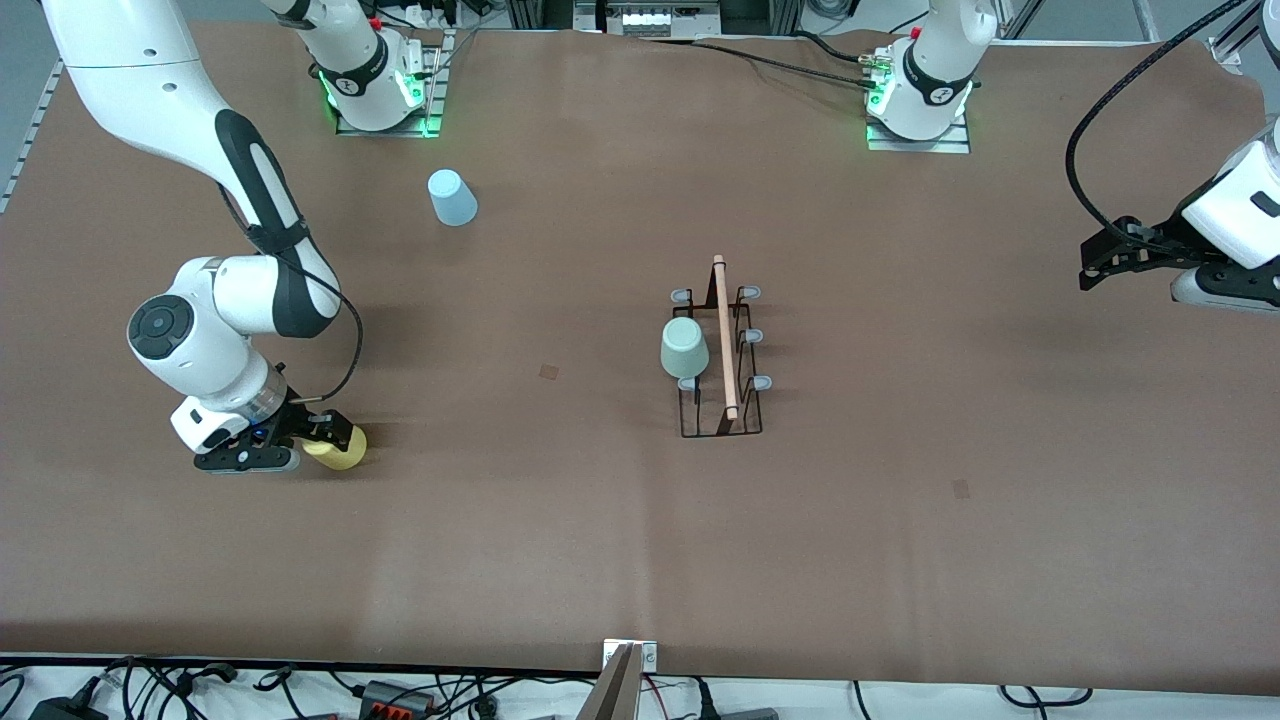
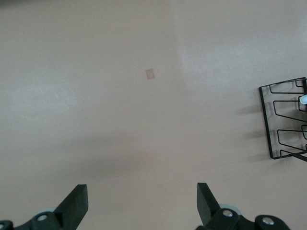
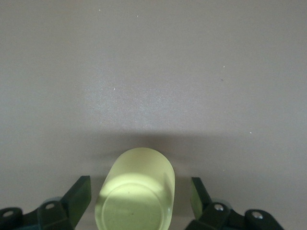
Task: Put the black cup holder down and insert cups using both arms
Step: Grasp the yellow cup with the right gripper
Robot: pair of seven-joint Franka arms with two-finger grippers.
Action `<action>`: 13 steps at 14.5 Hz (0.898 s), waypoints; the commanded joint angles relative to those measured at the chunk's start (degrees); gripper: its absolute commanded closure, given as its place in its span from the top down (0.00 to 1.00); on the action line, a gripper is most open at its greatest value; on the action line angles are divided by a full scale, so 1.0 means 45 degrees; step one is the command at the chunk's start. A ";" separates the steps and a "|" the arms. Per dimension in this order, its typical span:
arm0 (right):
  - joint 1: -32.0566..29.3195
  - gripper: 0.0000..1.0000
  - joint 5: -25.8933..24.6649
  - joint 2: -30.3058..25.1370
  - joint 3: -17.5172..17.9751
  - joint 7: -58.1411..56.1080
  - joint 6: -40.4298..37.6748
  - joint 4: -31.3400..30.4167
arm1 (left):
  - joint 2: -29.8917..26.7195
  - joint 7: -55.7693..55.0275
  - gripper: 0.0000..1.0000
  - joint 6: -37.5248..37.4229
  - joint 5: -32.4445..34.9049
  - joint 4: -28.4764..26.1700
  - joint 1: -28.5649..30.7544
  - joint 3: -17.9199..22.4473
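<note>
The right end effector [image 1: 325, 437] straddles the yellow cup [image 1: 338, 447] on the surface, fingers apparently not yet touching. The left end effector [image 1: 1100, 262] waits open. The black cup holder [image 1: 722, 350] stands mid-surface.

holder: we've got the black cup holder [image 1: 722, 375] standing upright mid-table, thin black wire frame, light wooden rod handle [image 1: 725, 338] along the top, pale grey-tipped prongs sticking out both sides

green cup: pale green cup [image 1: 684, 348] sits upside down on a prong on the side toward the right arm's end, base facing up

yellow cup: yellow cup [image 1: 337, 447] is upside down on the table, well apart from the holder toward the right arm's end, sitting between the right gripper's [image 1: 322, 432] fingers with small gaps either side

blue cup: light blue cup [image 1: 452, 197] is upside down too, farther from the front camera than the holder, near the right arm's base
</note>
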 commanded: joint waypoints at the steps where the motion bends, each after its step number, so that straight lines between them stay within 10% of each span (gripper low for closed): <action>1: -0.0064 0.90 0.0055 0.0156 0.0150 -0.0173 -0.0004 0.0133 | -0.0241 0.0277 1.00 0.0113 -0.0008 -0.0253 0.0085 -0.0022; 9: -0.0025 0.21 0.0055 0.0176 0.0169 -0.0290 -0.0141 0.0035 | -0.0241 0.0277 1.00 0.0113 -0.0008 -0.0253 0.0105 -0.0003; 13: 0.0713 0.18 0.0113 -0.0660 0.0169 -0.0135 -0.0937 0.0074 | -0.0260 0.0277 1.00 0.0113 -0.0008 -0.0253 0.0105 -0.0003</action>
